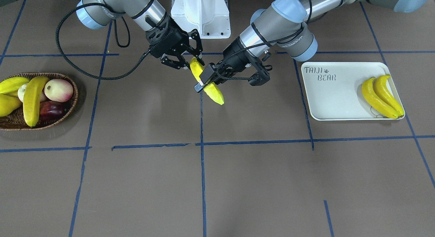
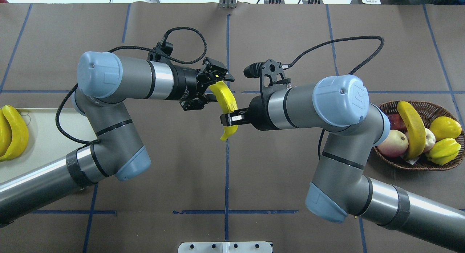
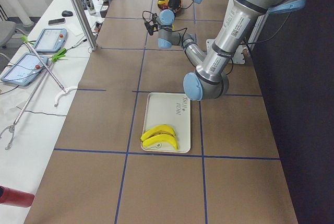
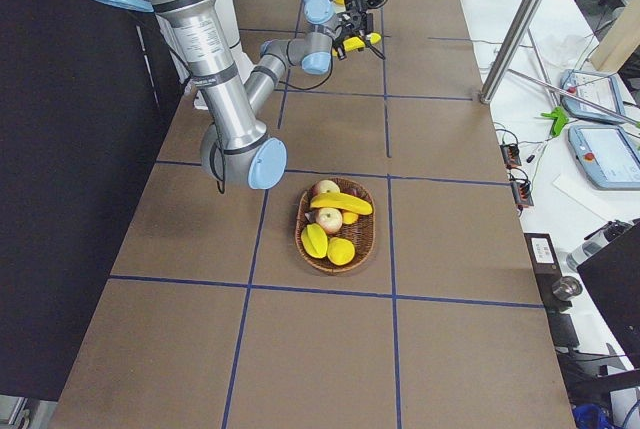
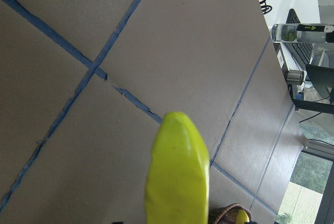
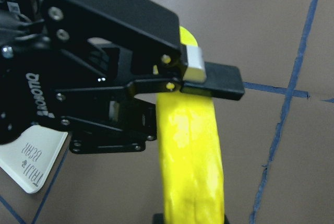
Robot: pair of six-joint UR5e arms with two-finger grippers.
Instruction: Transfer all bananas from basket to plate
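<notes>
One yellow banana [image 1: 213,92] hangs in the air over the table's middle, between the two grippers. My right gripper [image 1: 192,62] is shut on its end nearer the robot's base; it also shows in the overhead view [image 2: 231,119]. My left gripper [image 1: 229,83] is open wide, and one finger [image 6: 193,71] lies across the banana's middle. Two bananas [image 1: 382,96] lie side by side on the off-white plate [image 1: 333,101]. One banana [image 1: 33,99] lies in the wicker basket [image 1: 69,109].
The basket also holds a starfruit [image 2: 444,150], a yellow pear [image 2: 445,127], a pale apple [image 1: 58,89] and a dark red fruit [image 1: 51,109]. The robot's white base mount [image 1: 200,16] stands behind the grippers. Blue tape lines cross the brown table.
</notes>
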